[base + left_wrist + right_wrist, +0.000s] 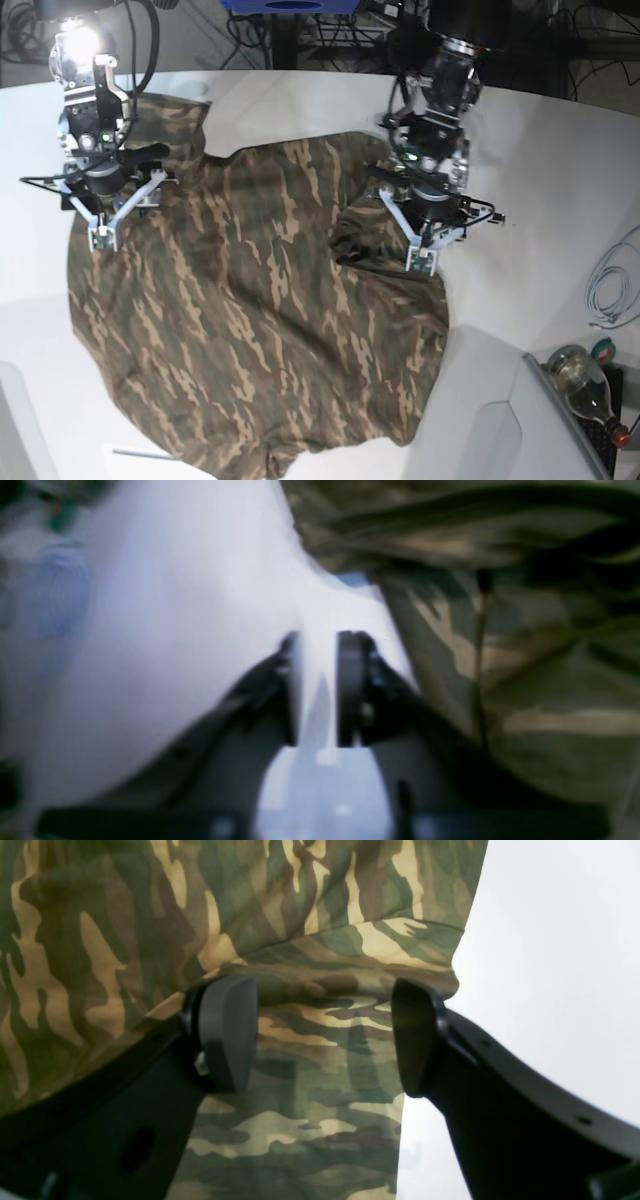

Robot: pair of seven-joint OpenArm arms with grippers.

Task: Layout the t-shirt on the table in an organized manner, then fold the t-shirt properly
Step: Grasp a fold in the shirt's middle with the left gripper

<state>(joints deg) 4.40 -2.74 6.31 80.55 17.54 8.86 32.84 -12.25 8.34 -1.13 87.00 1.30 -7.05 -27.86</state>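
Both arms are black-jointed with silvery-white brackets and small green lights near the wrists. Black cables loop along them. The left gripper [317,690] has dark, flat-faced fingers on black angled struts. The right gripper [325,1035] carries rounded dark grey pads [227,1032] fixed by a small metal screw.

Base view: sharp and evenly lit from overhead. A lamp glare spot [78,40] burns out at the upper left corner. The white table [540,160] reads bright without clipping, and the t-shirt [250,330] casts only thin shadows at its folds.

Left wrist view: heavily blurred throughout; the table is washed out to a pale blue-white.

Right wrist view: sharp and bright, with wide-angle bending toward the edges.
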